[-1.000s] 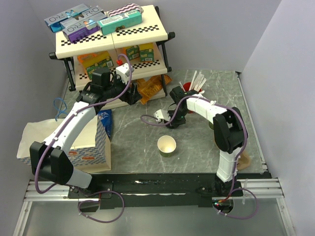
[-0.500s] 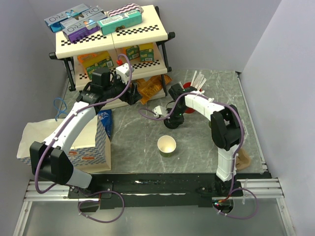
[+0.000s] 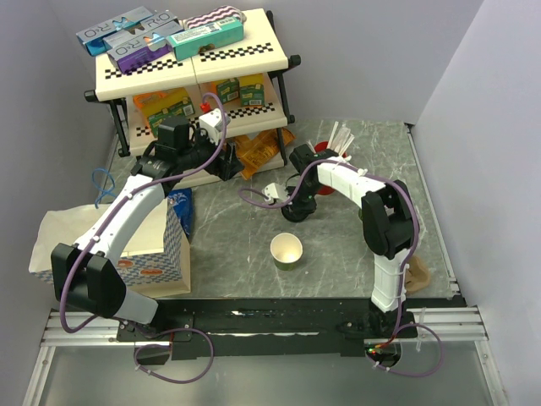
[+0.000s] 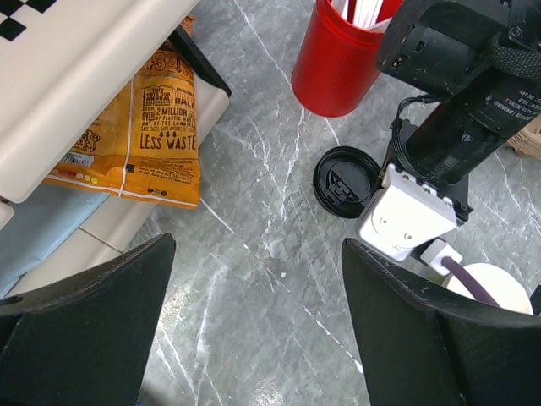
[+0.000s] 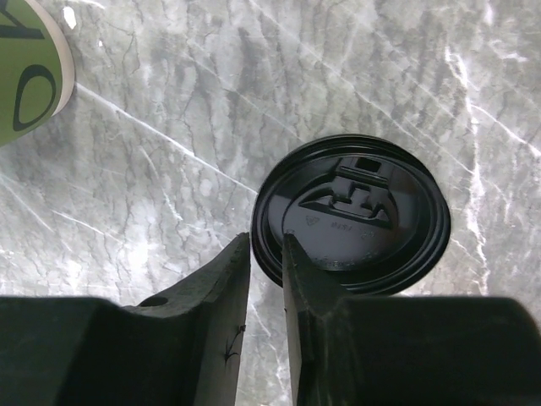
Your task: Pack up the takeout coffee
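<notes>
The green paper cup [image 3: 286, 251], cream-white inside, stands open and upright on the grey table in front of the right gripper; its side shows in the right wrist view [image 5: 25, 80]. The round black lid [image 5: 355, 211] lies flat on the table, also seen in the left wrist view [image 4: 347, 182]. My right gripper [image 5: 266, 241] is low over the table [image 3: 297, 205], its fingers slightly open at the lid's near-left rim. My left gripper [image 4: 258, 245] is open and empty, hovering above bare table by the shelf [image 3: 228, 165].
A red cup of white sticks [image 3: 328, 149] stands just behind the lid [image 4: 342, 63]. A three-tier shelf [image 3: 186, 63] with boxes and orange snack bags [image 4: 135, 144] is at the back left. A checked box with a paper bag [image 3: 144, 249] sits at the near left.
The right arm's wrist shifted slightly left and toward the back a second ago, then held still over the lid. The left arm and the green cup have not moved.
</notes>
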